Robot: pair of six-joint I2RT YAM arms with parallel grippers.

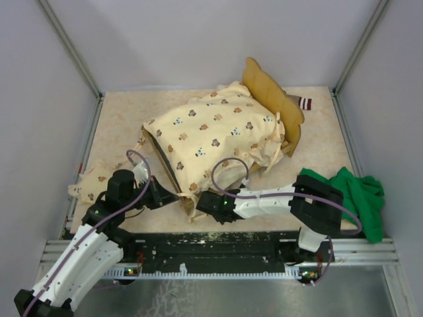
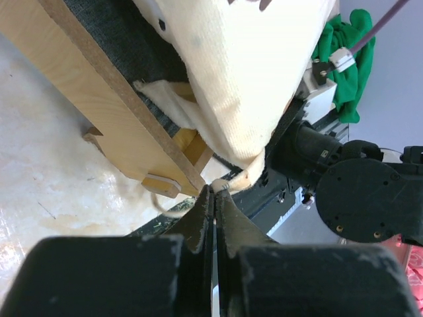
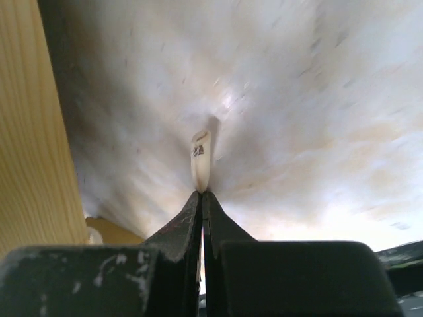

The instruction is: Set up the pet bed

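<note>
The pet bed stands slanted mid-table, its wavy headboard at the far right. The cream animal-print quilt is draped over it. My left gripper is at the bed's near-left corner. In the left wrist view it is shut on the quilt's corner, beside the wooden frame and dark grey base. My right gripper is at the near edge. In the right wrist view it is shut on the end of a thin cream strap, the frame at its left.
A cream print pillow lies on the table at the near left. A green cloth is heaped at the near right. A small striped item lies behind the headboard. Grey walls close in three sides.
</note>
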